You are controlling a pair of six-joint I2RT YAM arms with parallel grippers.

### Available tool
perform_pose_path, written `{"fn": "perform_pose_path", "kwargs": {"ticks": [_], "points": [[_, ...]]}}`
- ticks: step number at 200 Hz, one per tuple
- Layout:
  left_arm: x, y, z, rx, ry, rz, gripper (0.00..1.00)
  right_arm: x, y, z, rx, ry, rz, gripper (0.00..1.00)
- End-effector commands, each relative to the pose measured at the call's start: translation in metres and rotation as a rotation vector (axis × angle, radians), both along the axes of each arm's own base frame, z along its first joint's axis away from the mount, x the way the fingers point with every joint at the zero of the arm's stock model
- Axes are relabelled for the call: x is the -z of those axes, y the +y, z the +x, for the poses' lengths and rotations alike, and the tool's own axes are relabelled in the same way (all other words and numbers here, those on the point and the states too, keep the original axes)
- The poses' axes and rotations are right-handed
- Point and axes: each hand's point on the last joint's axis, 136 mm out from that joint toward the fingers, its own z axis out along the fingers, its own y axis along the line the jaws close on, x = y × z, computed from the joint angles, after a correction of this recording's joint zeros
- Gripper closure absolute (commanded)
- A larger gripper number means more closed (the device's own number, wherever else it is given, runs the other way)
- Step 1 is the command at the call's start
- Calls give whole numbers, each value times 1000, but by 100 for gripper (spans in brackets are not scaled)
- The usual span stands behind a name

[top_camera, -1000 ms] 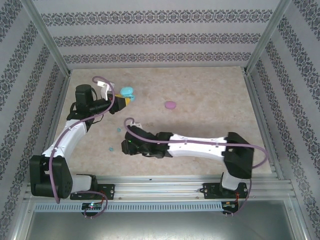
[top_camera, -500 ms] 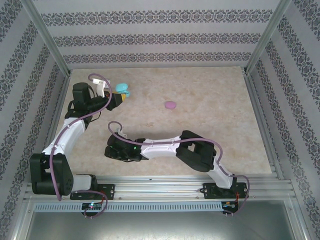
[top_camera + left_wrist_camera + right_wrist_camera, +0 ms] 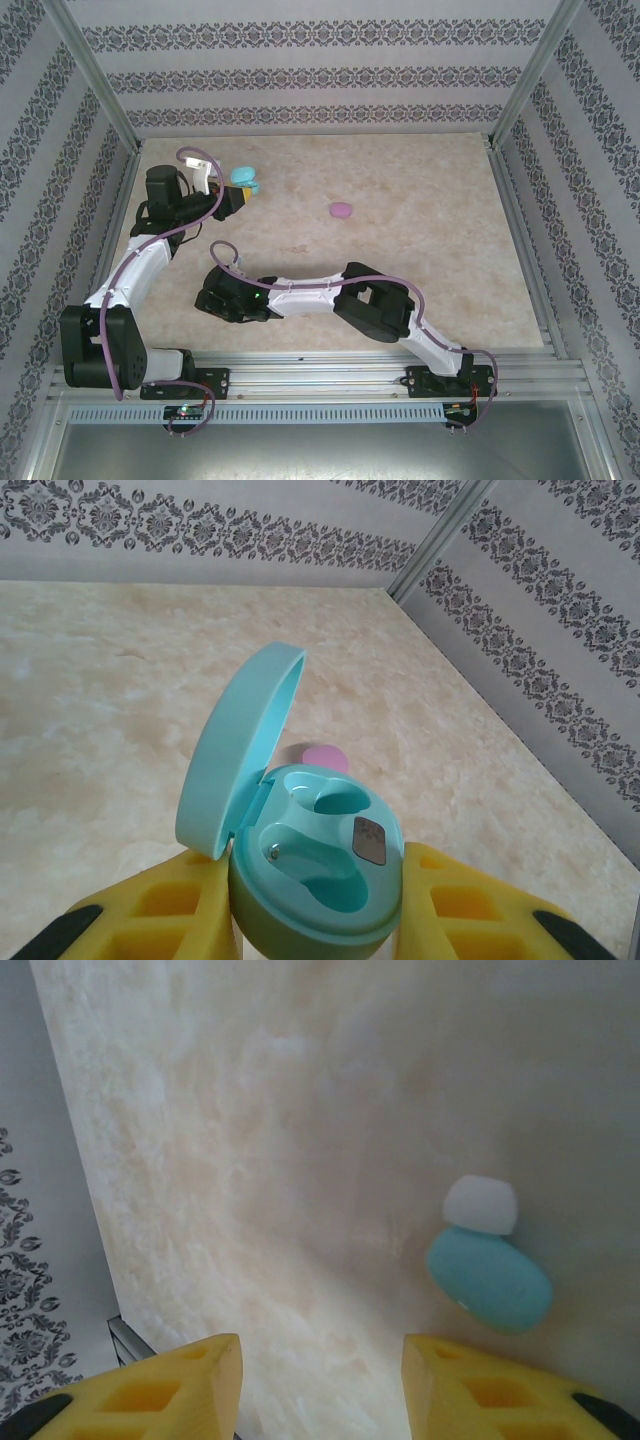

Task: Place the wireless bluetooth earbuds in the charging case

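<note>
Both wells (image 3: 338,802) of the open turquoise charging case (image 3: 300,920) were found empty, the case being pinched by the left gripper (image 3: 318,915). One light blue earbud (image 3: 490,1278) was seen on the table (image 3: 250,1140), near the spread, empty right gripper (image 3: 318,1360); no insertion was judged done.

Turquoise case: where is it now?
Left wrist view shows the turquoise case, lid open, clamped in the left gripper; from above it is at the far left of the table, left of the pink case.

No words or numbers are showing legibly; the small sticker (image 3: 371,840) inside the charging case (image 3: 300,920) is showing nothing readable.
</note>
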Motion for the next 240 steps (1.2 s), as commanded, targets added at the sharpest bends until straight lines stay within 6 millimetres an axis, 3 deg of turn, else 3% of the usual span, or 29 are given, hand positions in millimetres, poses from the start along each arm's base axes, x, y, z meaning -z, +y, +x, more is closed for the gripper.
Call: {"fn": "perform_pose_path", "kwargs": {"ticks": [1, 37, 93, 140, 170, 199, 240], "points": [[-11, 6, 8, -20, -38, -3, 88, 19, -17, 6, 56, 37, -61, 53], [-13, 5, 8, -17, -43, -10, 88, 21, -45, 20, 121, 9, -106, 52], [-14, 4, 5, -13, -45, -12, 88, 17, -58, 41, 144, -27, -139, 56], [-16, 4, 3, -9, -45, -14, 88, 17, -56, 48, 122, -48, -159, 64], [-17, 4, 2, -11, -47, -15, 88, 7, -59, 52, 50, -129, -254, 65], [-15, 4, 2, -11, -42, -14, 88, -4, -56, 56, -70, -213, -347, 60], [-14, 4, 3, -16, -32, -15, 88, 1, -37, 49, -265, -274, -432, 56]]}}
